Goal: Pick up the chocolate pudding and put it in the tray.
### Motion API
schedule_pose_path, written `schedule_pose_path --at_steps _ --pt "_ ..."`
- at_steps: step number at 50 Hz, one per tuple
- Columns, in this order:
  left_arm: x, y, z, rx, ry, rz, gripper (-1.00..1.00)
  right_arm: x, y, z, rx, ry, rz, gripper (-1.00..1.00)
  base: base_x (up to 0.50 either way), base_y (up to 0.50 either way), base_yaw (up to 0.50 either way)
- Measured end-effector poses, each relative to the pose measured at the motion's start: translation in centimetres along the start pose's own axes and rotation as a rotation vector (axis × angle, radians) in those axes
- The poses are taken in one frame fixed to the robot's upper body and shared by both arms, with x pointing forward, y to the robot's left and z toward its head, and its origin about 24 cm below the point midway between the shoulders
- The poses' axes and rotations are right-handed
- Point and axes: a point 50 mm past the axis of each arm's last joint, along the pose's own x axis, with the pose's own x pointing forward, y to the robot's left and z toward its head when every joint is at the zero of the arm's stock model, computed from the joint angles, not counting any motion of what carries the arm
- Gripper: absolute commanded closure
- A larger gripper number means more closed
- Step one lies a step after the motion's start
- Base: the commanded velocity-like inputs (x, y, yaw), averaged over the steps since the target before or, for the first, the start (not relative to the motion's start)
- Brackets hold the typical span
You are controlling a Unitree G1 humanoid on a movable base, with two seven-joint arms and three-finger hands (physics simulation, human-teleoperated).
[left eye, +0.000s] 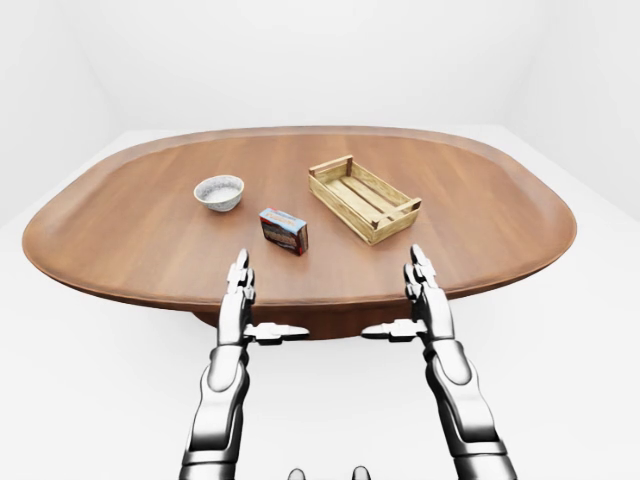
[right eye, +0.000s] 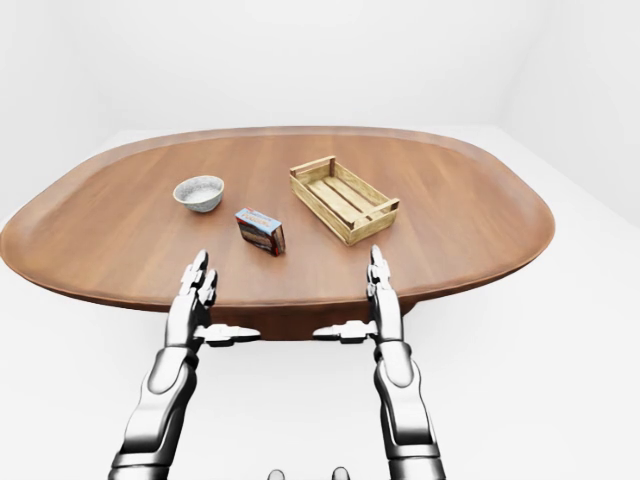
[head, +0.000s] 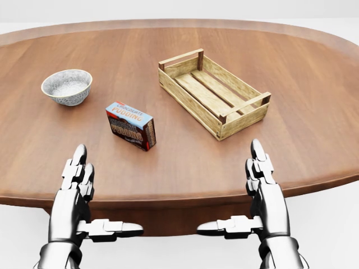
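On the wooden table [head: 314,101], between the speckled bowl [head: 67,86] and the slatted wooden tray [head: 212,92], the blue-topped, brown-sided chocolate pudding box [head: 130,125] is seen; the left robot hand [head: 78,188] and right robot hand [head: 262,185] are held open, empty, at the table's near edge.

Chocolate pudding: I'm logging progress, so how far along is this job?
Nothing is done yet. The chocolate pudding stands on the table, left of the empty tray. Left hand and right hand hover open at the table's near edge, holding nothing. Grasping, lifting and placing all remain.
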Motion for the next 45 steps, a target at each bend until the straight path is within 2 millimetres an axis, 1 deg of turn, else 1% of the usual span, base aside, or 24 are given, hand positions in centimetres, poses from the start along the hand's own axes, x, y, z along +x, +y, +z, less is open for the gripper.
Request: schedule_pose_path --at_steps 10,30,45 --pt "0.22 0.53 -0.24 -0.001 0.014 0.005 -1.00 -0.07 -0.28 0.05 -0.011 -0.010 0.010 -1.00 0.00 0.00 0.00" --pt "0.39 0.76 -0.44 0.002 0.027 0.006 -1.00 -0.10 -0.30 0.10 -0.036 -0.017 0.021 -1.00 0.00 0.00 0.00" --pt "0.37 0.75 -0.46 0.004 0.032 0.006 -1.00 -0.05 -0.27 0.07 -0.046 -0.016 0.023 -1.00 0.00 0.17 0.00"
